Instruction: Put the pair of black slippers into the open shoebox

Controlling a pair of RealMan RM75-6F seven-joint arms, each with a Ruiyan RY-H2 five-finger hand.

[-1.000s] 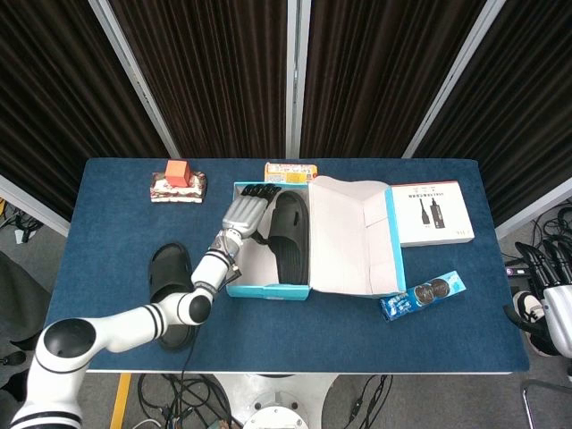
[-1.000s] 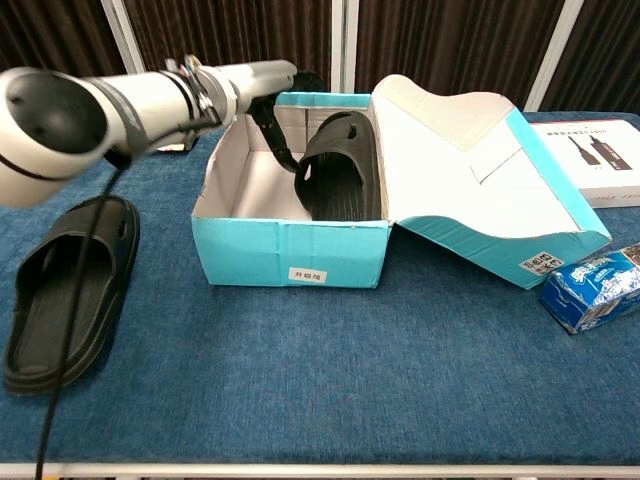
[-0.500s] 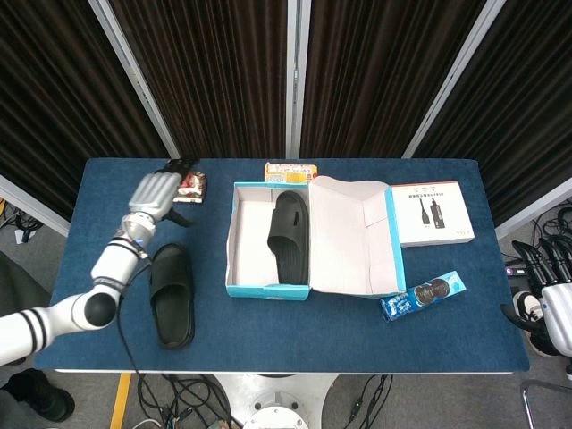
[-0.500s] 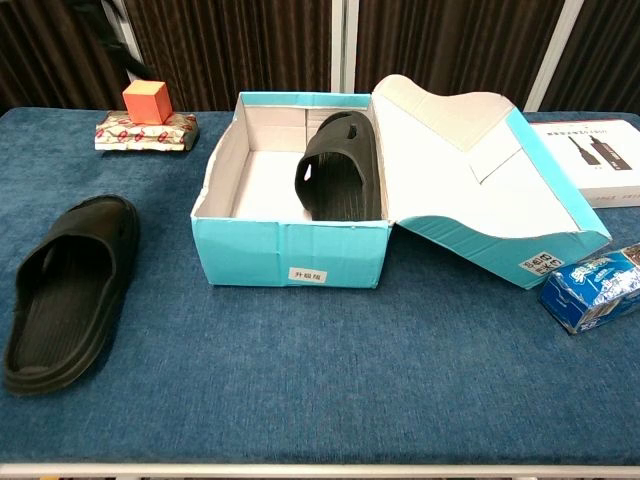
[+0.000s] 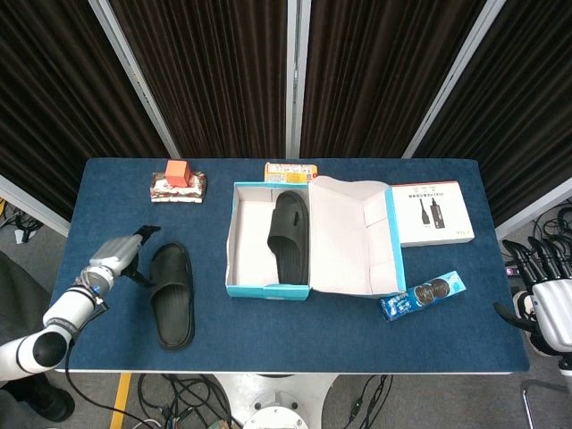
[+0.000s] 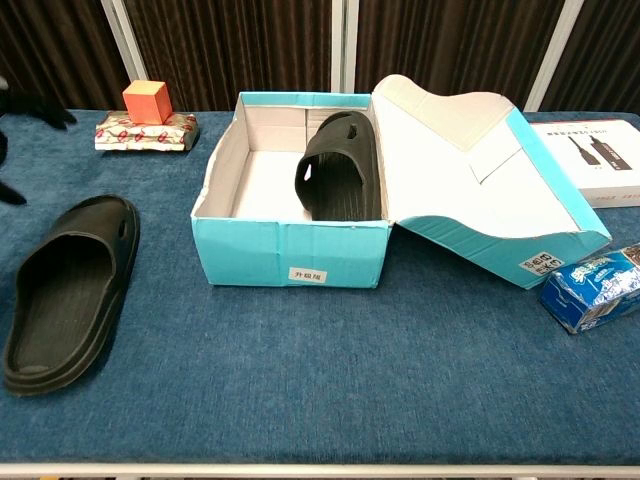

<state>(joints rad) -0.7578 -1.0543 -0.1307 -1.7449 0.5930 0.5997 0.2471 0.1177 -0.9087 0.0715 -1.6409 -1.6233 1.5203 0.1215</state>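
One black slipper (image 5: 288, 234) is already lodged in the open shoebox (image 5: 234, 241), propped against its right wall; the second slipper (image 5: 171, 294) is left flat on the table (image 5: 295, 335). Beside it the left hand (image 5: 114, 257) is seen spread and empty (the right hand (image 5: 547, 299), likewise empty, is held off-table)

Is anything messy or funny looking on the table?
One thing: the slipper in the shoebox is not lying flat. That boxed slipper leans up on its side against the box's right wall. Its partner, the other slipper, lies flat on the table, left of the box. Nothing looks spilled or broken.
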